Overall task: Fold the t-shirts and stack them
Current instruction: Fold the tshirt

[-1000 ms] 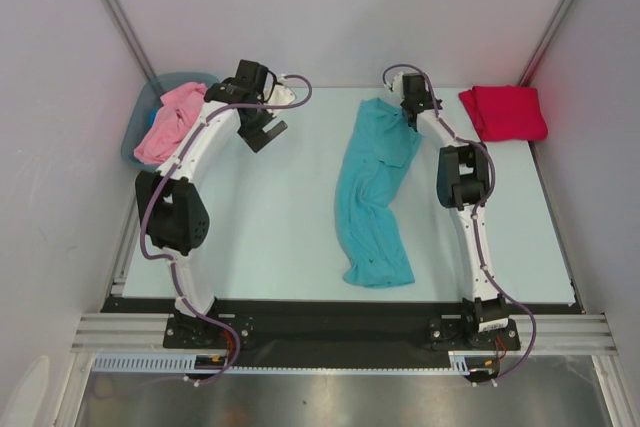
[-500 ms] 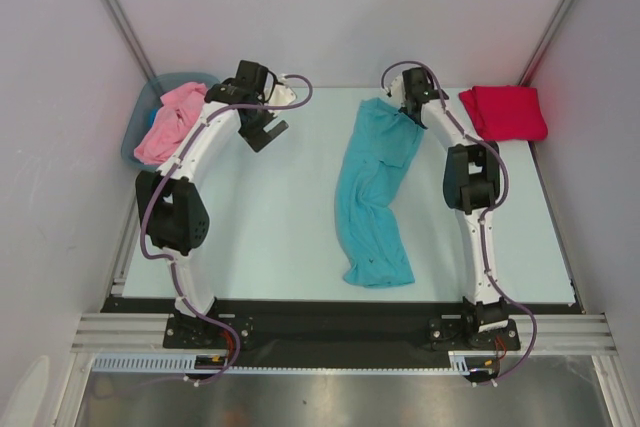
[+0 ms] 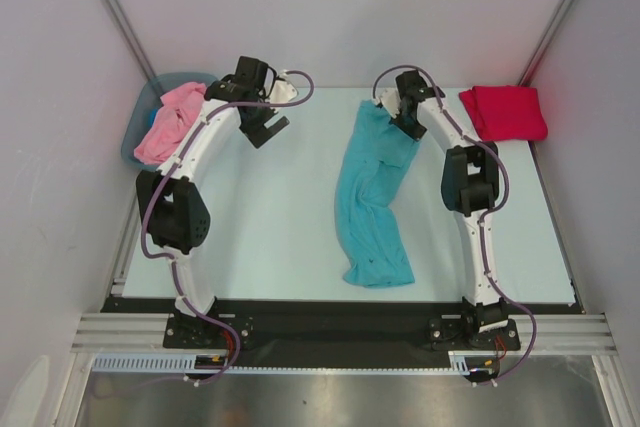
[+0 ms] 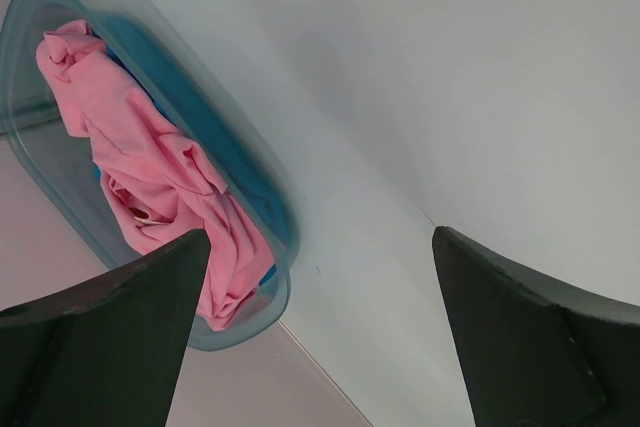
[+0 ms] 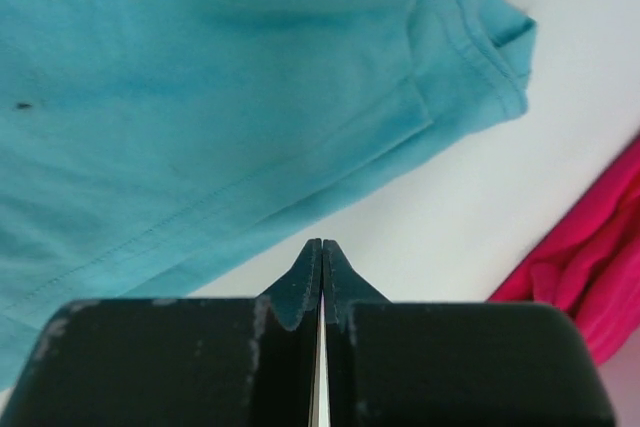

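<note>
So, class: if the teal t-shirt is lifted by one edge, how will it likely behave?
The teal t-shirt lies wrinkled and twisted, so it would probably hang limp. The cloth looks thin, so likely light; pushed, it would probably bunch.

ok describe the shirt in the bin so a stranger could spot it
Start at the far left corner of the pale table, where a grey-blue plastic bin sits. The light pink t-shirt is bundled inside it. Something blue is in there under it; the teal one lies stretched mid-table, the red one folded far right.
</note>
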Tool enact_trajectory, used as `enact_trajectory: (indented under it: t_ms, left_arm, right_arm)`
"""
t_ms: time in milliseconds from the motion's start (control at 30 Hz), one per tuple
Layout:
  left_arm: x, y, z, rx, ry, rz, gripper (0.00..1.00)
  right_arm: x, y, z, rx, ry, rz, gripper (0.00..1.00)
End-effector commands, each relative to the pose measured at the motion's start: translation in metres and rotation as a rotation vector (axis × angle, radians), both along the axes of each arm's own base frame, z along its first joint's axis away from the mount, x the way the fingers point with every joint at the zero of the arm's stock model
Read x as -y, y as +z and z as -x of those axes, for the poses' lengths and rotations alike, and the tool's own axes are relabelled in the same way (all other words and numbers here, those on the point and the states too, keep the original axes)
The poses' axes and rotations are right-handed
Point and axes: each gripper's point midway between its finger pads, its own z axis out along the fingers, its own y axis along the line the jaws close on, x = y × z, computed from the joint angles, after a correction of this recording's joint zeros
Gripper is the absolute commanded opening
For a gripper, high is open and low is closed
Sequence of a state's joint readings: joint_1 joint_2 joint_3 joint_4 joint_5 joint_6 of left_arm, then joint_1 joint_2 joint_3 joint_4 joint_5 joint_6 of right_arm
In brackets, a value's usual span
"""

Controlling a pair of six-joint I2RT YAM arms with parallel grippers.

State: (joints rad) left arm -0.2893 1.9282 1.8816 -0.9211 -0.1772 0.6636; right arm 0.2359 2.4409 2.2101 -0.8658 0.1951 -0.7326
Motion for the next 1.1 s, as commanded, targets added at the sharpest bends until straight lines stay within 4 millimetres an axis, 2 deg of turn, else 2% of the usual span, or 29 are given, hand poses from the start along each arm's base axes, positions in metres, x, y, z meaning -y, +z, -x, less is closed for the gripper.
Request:
enact_trajectory:
  t_ms: [0, 500, 867, 1067]
  left_arm:
    - [0.001, 0.02, -0.011, 0.062, -0.012, 0.011, 1.0]
    - [-0.001, 0.018, -0.009, 0.056, -0.006, -0.002, 1.0]
    - [-0.004, 0.017, -0.006, 0.048, 0.0, -0.011, 1.0]
    - [-0.006, 0.014, -0.002, 0.039, 0.002, -0.022, 1.0]
  right_arm:
    - [-0.014, -0.001, 0.002, -0.017, 0.016, -0.042, 0.0]
    - [-0.019, -0.034, -0.003, -0.043, 0.018, -0.032, 0.0]
    - [-0.004, -0.053, -0.039, 0.087, 0.001, 0.072, 0.0]
    - [-0.008, -0.059, -0.053, 0.145, 0.021, 0.104, 0.0]
